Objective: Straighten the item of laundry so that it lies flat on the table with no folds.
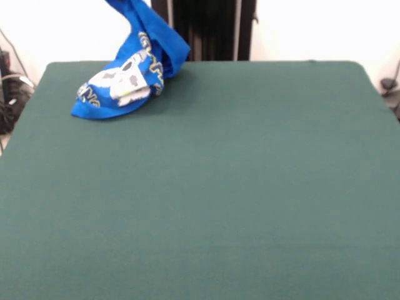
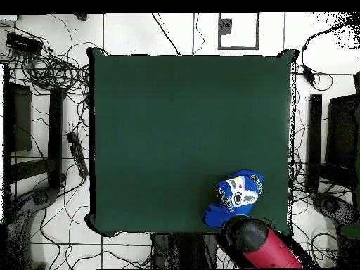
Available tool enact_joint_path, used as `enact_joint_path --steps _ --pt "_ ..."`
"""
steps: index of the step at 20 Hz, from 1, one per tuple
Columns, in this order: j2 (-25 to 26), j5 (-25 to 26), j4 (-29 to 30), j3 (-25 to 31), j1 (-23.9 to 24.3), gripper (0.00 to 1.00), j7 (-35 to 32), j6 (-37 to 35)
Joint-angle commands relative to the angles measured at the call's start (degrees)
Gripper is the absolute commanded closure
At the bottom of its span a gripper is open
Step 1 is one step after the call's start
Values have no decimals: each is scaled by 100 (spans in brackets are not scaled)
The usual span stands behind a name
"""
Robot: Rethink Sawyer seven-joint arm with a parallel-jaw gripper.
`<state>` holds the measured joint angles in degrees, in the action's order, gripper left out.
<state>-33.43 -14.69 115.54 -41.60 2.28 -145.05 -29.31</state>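
Clearly we have a soft, light shirt (image 1: pixel 128 75) to deal with: bright blue cloth with a white graphic and pale block letters, bunched into a heap near one corner of the table (image 1: pixel 237 187). In the front view one part of it rises as a twisted strip up past the picture's top edge, so we judge that the cloth is hanging from something above while the rest drags on the green felt. Being limp, it will not hold any shape; it should slide poorly on felt and drape wherever it is let down. We would take hold at a hem or a shoulder corner rather than in the bunched middle, so that a pull spreads the cloth instead of rolling it tighter.

From overhead, the shirt (image 2: pixel 238 197) lies close to the table's (image 2: pixel 155 126) edge on the robot's side, near a corner and well apart from the other three. The red and black arm (image 2: pixel 264 246) reaches over that edge and covers the lifted part of the cloth. The gripper at the arm's end is closed and clamping the strip.
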Motion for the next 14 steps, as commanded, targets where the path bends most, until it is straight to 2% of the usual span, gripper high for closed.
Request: enact_joint_path --steps 1,14 --pt "-322 429 -817 -220 -402 100 -335 -1465" --pt "-965 1284 -1693 -693 -371 100 43 -3123"
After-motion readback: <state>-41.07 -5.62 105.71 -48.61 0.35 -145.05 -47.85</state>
